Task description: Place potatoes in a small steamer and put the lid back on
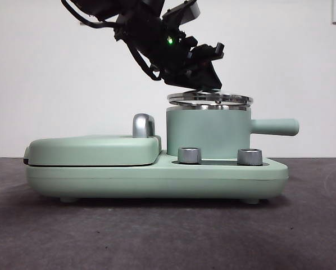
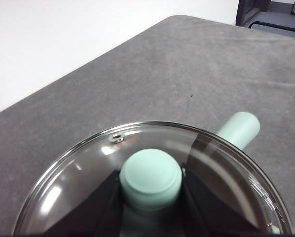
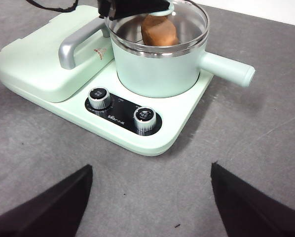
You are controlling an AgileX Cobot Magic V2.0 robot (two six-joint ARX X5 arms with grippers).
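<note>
Front view: we have the lid (image 1: 210, 99) hovering just above the steamer (image 1: 207, 132), tilted, potato (image 3: 159, 30) inside. Our left gripper (image 2: 150, 183) pinches its knob (image 2: 150, 177) from the side; right gripper (image 3: 150, 197) waits, jaws spread.

A black control panel (image 3: 123, 111) on the front of the mint-green cooker base (image 3: 152, 140) carries a line of small white print between its two silver knobs, too small to read. A small red and white triangular sticker (image 3: 99, 54) sits on the flat griddle cover (image 3: 34, 64); its marking is also unreadable.
</note>
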